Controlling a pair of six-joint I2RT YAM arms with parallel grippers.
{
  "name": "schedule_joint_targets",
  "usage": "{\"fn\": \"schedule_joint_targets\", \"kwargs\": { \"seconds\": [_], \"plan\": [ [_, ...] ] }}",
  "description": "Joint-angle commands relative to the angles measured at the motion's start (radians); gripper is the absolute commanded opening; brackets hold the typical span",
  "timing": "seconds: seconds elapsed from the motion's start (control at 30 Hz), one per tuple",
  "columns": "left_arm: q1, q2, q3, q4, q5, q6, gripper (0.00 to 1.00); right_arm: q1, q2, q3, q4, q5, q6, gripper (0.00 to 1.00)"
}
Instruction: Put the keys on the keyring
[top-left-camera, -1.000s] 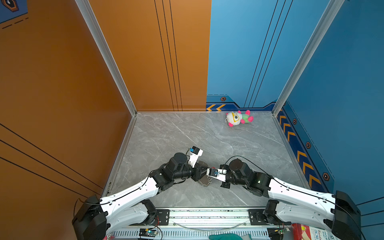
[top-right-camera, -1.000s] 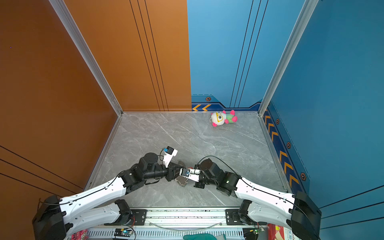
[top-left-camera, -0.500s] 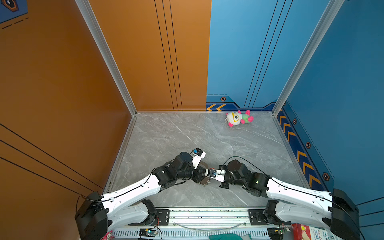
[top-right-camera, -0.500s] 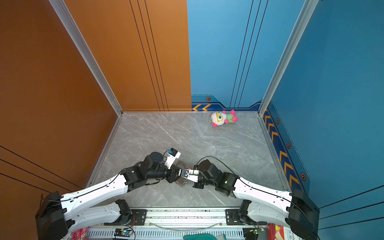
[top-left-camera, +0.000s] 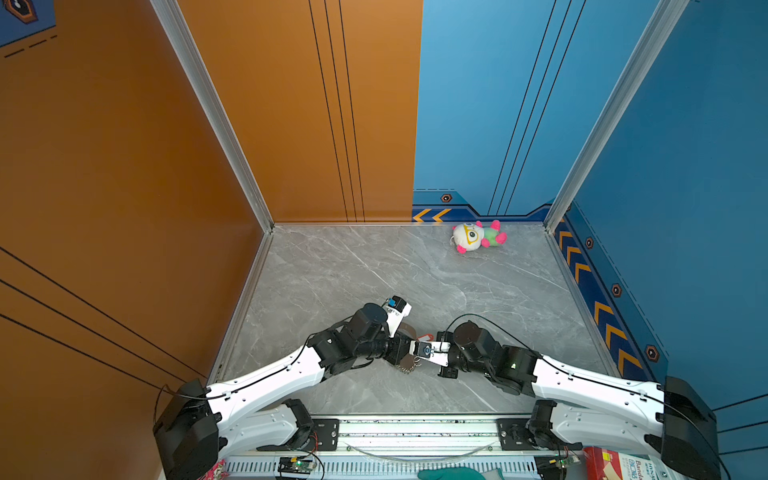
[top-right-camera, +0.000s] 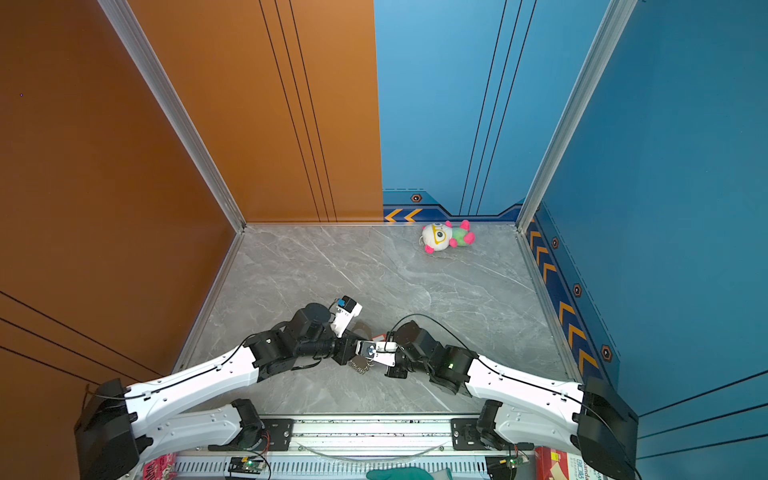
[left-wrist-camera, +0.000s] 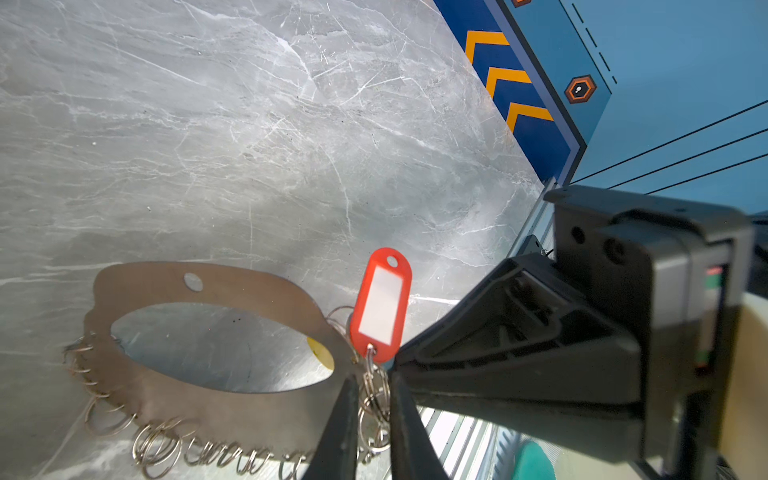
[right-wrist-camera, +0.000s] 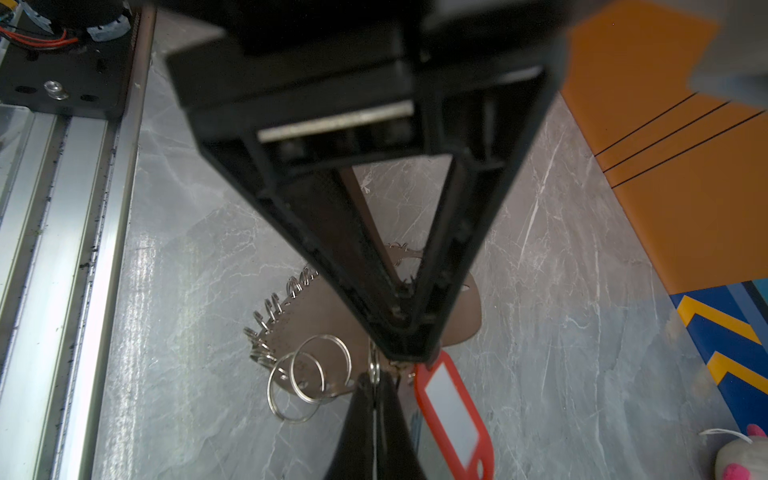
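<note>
At keyring (left-wrist-camera: 232, 282) edge, a wire ring (left-wrist-camera: 375, 401) is pinched by left hand (left-wrist-camera: 373, 380), likely for steadying. A second ring (right-wrist-camera: 374, 365) beside red key tag (left-wrist-camera: 380, 307) is pinched by pressed-together right hand (right-wrist-camera: 375, 376), seemingly for threading.

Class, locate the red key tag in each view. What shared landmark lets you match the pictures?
In a top view: red key tag, a speck beside the keyring.
In a top view: same spot.
Left wrist: at the keyring's end.
Right wrist: large, beside the keyring.
Landmark: the keyring, in all four.
</note>
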Motion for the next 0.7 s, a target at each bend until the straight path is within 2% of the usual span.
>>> {"fn": "schedule_joint_targets", "kwargs": {
  "seconds": [0.0, 0.1, 0.27, 0.47, 0.67],
  "plan": [
    [-0.005, 0.014, 0.021, -0.03, -0.026, 0.006, 0.13, 0.011, -0.014, -0.002, 0.041, 0.025, -0.019, 0.0],
    [-0.003, 0.011, 0.013, -0.028, -0.03, 0.004, 0.11, 0.012, -0.022, -0.014, 0.06, 0.036, -0.019, 0.0],
    [0.002, 0.005, -0.001, -0.022, -0.034, -0.002, 0.02, 0.013, -0.031, -0.031, 0.092, 0.05, -0.015, 0.0],
    [0.021, 0.006, -0.027, -0.009, -0.041, -0.024, 0.0, 0.001, -0.074, -0.112, 0.251, 0.064, 0.039, 0.0],
    [0.045, 0.009, -0.058, 0.024, -0.03, -0.052, 0.03, -0.032, -0.131, -0.174, 0.388, -0.003, 0.126, 0.0]
  ]
}}
